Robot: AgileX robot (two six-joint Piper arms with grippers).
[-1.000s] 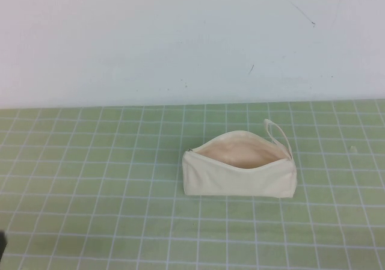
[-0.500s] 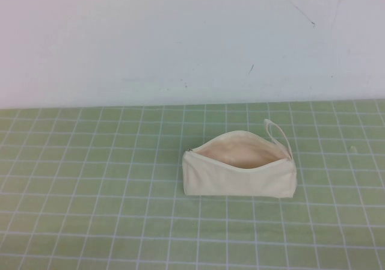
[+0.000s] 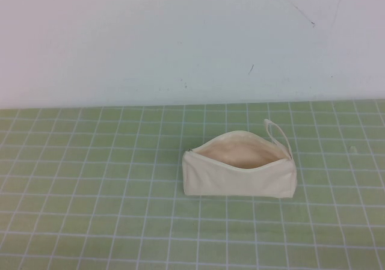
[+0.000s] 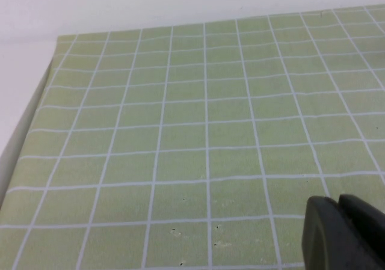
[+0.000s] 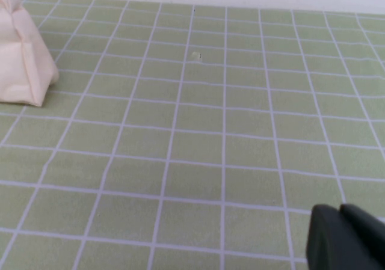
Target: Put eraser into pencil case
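Left tool (image 4: 346,234) appears only in the left wrist view, at the lower right of the frame, as a dark block above bare green grid; its fingers sit together with only a thin seam between them. Right tool (image 5: 348,239) appears only in the right wrist view, also at the lower right of the frame, with its dark fingers likewise closed against each other and holding nothing. Neither tool shows in the high view.

Largest item: the tabletop (image 3: 90,186), covered by a green mat with a white grid, fills the lower half of the high view below a white wall (image 3: 180,35).

Next: the pencil case (image 3: 239,172) lies right of centre in the high view, resting on its long side with its mouth open and facing up. A small fabric loop (image 3: 275,131) projects from its upper right end. In the right wrist view one end of the pencil case (image 5: 21,56) occupies the upper left corner.

Smallest: the eraser cannot be made out in any view.
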